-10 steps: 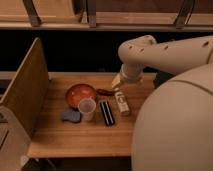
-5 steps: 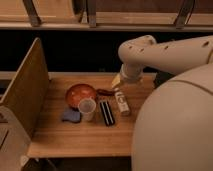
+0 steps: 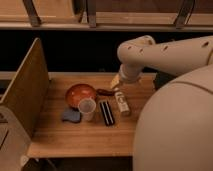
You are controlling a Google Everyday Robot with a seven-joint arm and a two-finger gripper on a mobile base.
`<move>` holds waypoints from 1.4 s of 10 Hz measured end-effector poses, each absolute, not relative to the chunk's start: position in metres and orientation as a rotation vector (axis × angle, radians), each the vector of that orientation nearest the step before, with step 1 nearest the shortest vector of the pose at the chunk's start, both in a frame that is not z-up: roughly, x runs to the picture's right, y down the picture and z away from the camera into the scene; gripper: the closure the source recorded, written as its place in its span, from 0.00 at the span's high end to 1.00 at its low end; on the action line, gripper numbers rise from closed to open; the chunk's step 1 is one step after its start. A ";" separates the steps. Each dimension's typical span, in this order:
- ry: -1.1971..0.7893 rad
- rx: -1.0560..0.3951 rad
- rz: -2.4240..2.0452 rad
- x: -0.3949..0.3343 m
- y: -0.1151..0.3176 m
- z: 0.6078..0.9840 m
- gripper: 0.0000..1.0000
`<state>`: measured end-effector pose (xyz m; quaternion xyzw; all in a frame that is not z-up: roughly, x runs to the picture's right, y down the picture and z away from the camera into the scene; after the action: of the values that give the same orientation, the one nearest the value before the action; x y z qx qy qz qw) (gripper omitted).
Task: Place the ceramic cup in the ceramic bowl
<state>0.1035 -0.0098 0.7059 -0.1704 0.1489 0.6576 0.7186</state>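
My small pale beige ceramic cup (image 3: 87, 107) sits upright on the wooden table (image 3: 75, 142), right at the 5 o'clock edge of the shallow reddish-orange ceramic bowl (image 3: 78, 92), with the gripper (image 3: 114, 85) off at the bowl's 2 o'clock, and honestly I can't tell its state.

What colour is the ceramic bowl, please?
The ceramic bowl is reddish-orange with a darker rim, seen in the camera view; the tool is just right of it.

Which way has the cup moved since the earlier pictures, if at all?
No. The cup is where it was, just in front of the bowl; the claw is just right of the bowl.
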 end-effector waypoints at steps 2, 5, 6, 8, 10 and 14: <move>0.295 -0.415 1.422 0.083 -0.006 0.704 0.80; 0.250 -0.488 1.384 0.056 0.010 0.700 0.80; 0.248 -0.512 1.368 0.050 0.018 0.702 0.80; 0.267 -0.561 1.331 0.038 0.031 0.714 0.80; 0.297 -0.597 1.270 0.021 0.039 0.731 0.80; 0.347 -0.658 1.158 -0.018 0.048 0.761 0.80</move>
<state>-0.0182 0.0480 0.7608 -0.3034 0.1601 0.5344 0.7725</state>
